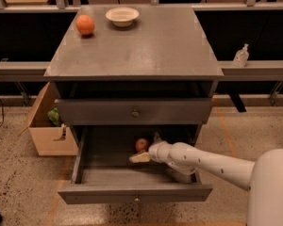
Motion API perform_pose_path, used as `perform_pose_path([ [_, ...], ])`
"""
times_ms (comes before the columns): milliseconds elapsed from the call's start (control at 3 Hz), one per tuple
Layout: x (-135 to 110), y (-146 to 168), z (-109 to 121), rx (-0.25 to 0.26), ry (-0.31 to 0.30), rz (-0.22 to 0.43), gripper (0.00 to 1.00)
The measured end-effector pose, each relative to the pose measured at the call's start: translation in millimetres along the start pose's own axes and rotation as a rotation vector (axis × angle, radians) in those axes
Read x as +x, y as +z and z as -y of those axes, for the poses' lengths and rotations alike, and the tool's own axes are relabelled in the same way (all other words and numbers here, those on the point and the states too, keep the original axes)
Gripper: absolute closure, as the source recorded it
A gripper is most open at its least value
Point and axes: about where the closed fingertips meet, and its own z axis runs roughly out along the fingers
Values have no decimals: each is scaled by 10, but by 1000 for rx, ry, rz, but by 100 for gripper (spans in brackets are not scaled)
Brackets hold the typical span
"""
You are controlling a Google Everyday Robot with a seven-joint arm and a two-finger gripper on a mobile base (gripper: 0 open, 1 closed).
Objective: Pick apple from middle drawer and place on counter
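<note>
**Hand down in the open drawer, close by the apple**

Camera view. Looks down on a grey cabinet (pixel 203 92) from the near side. Shows the table (pixel 146 46) as a flat, worn grey top, with an orange (pixel 85 24) at its far left corner and a pale bowl (pixel 122 16) just to the right of that, near but apart. Below the top, shows a dark gap, then a shut drawer front (pixel 179 111) with a small round knob (pixel 135 112). Under that, finds the drawer (pixel 108 173) pulled out toward the near side.

Puts the apple (pixel 141 144) inside the drawer, on its bottom, toward the far side and about mid-width; small, round, red. Not on the table.

Places the hand (pixel 142 156) inside the drawer too, just to the right of the apple, low over the bottom and pointing left. Shows it open, but cannot tell whether touching the apple or only beside it. Follows the white arm (pixel 207 163) from the hand to the right and nearer, across the drawer's near right corner, to the white body (pixel 273 187) at the near right edge.

Left of the cabinet, on the speckled ground (pixel 19 187), shows an open cardboard box (pixel 49 138) with something green (pixel 54 116) in it. To the right, on a grey ledge (pixel 259 69) behind the cabinet, shows a small clear bottle (pixel 241 56) standing upright.
</note>
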Motion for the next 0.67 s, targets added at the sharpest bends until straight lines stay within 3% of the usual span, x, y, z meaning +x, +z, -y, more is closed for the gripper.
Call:
perform_pose_path([
  [667,53,183,9,-19,38,18,42],
])
